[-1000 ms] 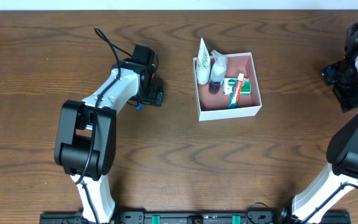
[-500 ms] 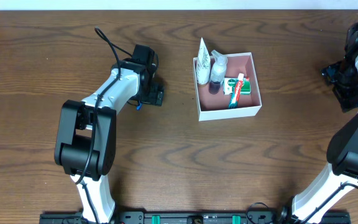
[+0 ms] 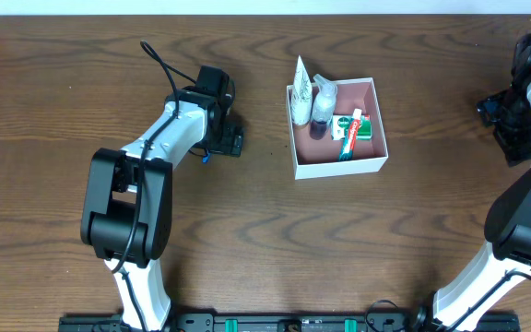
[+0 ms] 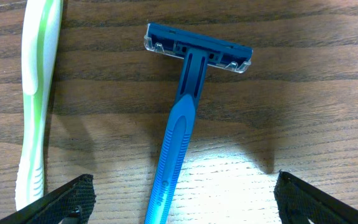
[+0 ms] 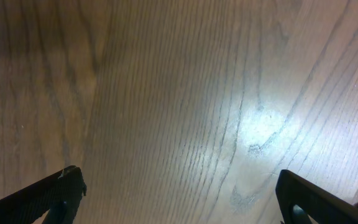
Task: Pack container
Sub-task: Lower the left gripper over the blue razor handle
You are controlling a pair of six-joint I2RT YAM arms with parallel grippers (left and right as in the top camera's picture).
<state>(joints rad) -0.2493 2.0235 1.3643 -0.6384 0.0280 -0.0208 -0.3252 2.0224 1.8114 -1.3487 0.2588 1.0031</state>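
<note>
- The container sits on the table, toward 1 o'clock from the table's middle in the overhead view.
- It holds a white tube, a clear bottle and a green-and-white packet.
- The left jaws stand wide apart, low over a blue razor whose head points to 12 o'clock.
- A green toothbrush lies at the razor's 9 o'clock.
- The container is at 3 o'clock from the left arm.
- The right jaws are apart over bare wood at the table's 3 o'clock edge.

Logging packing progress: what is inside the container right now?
In the container: a white tube, a clear bottle, a toothpaste tube, a green packet. Anything beneath them is hidden.
</note>
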